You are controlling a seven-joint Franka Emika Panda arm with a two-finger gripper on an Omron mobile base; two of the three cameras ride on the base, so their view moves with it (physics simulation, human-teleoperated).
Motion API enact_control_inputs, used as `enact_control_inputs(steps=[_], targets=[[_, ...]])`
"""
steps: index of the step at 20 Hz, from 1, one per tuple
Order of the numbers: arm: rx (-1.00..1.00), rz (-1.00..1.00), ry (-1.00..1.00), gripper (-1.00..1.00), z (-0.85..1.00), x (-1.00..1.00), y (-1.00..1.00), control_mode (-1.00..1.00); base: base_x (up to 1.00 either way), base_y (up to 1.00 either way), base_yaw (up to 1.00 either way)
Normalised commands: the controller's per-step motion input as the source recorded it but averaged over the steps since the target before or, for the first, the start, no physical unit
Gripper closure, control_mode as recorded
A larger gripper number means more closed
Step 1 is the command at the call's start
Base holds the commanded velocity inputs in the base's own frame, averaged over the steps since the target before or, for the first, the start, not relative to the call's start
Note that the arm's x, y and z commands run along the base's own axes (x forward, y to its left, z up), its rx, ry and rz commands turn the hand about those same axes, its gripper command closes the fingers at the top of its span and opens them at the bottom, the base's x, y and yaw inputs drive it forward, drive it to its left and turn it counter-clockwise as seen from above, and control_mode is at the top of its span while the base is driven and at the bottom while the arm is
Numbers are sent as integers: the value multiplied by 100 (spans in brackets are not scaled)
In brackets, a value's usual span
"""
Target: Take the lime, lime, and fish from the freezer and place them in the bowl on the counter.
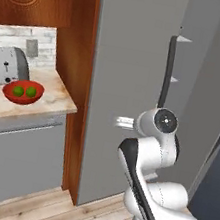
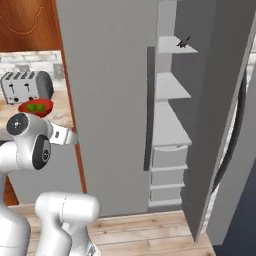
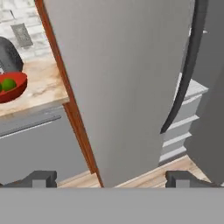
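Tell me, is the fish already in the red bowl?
No, the fish lies on a top freezer shelf, while the bowl holds only two limes.

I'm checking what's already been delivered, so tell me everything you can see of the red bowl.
The bowl is shallow, round and glossy red, standing upright on the beige marbled counter just in front of the toaster. Two limes lie side by side inside it. No fish is in it. Nothing else touches the bowl; its rim looks whole.

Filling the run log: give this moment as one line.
limes: both in bowl | fish: top freezer shelf | gripper: jaws open, empty
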Motion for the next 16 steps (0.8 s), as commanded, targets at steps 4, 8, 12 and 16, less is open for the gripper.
enact_control_inputs(steps=[4, 8, 12, 16], targets=[[0, 0, 0, -100, 0, 0, 0, 100, 40, -100, -2], [0, 0, 0, -100, 0, 0, 0, 100, 77, -84, 8], [0, 0, 0, -100, 0, 0, 0, 100, 59, -89, 8], [0, 0, 0, -100, 0, 0, 0, 100, 78, -84, 2]])
